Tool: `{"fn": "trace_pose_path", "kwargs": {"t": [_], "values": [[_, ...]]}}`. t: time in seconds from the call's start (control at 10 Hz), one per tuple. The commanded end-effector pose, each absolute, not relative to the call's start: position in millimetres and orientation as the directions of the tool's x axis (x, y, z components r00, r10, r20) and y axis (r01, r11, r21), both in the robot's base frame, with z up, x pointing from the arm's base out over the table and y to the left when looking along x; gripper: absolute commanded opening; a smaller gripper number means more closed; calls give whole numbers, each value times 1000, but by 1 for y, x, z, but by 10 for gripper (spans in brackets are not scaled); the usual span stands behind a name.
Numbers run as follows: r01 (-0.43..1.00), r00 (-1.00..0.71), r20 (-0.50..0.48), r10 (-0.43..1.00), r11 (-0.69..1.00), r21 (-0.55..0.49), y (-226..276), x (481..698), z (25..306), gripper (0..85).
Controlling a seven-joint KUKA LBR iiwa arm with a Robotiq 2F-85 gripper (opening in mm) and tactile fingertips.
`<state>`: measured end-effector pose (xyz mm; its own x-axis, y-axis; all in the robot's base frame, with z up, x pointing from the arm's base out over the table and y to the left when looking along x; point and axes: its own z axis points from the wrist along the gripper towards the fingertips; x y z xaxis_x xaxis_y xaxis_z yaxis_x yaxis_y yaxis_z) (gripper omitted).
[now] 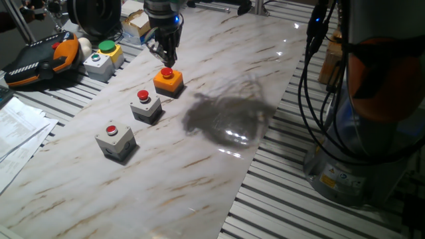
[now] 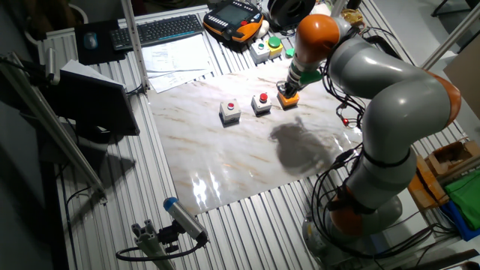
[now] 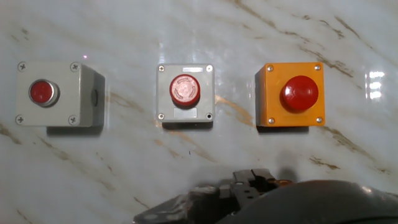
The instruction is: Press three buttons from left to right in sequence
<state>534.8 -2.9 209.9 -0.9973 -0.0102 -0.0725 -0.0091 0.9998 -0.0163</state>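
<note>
On the white marble-patterned sheet (image 1: 219,86) the three button boxes sit in a row: grey square housing with flat red button (image 3: 55,93), grey housing with red mushroom cap (image 3: 185,92), orange-yellow housing with domed red cap (image 3: 291,93). They look rigid, light, liable to slide; I'd press straight down on the caps. My claw (image 1: 166,58) hangs just above the orange one; the claw is shut.

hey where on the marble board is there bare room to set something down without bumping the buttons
Free: the wide stretch of marble board right of the switch row, out to its near edge. Crowded: the diagonal row of the plain grey switch, the middle grey switch and the orange switch, where the gripper hovers.
</note>
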Motion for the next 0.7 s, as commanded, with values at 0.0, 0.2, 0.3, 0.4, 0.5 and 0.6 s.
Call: {"fn": "trace_pose_path", "kwargs": {"t": [0.0,0.2,0.3,0.4,0.5,0.6], "values": [[7,-997,-73,6,1000,-15,-3,536,208,7],[24,-997,-74,20,998,-58,-4,538,210,7],[42,-996,-81,36,996,-82,-3,540,211,7],[61,-995,-82,53,994,-88,-4,542,211,7],[84,-994,-75,79,994,-66,-6,546,210,7],[103,-993,-66,100,993,-48,-8,550,210,7]]}}
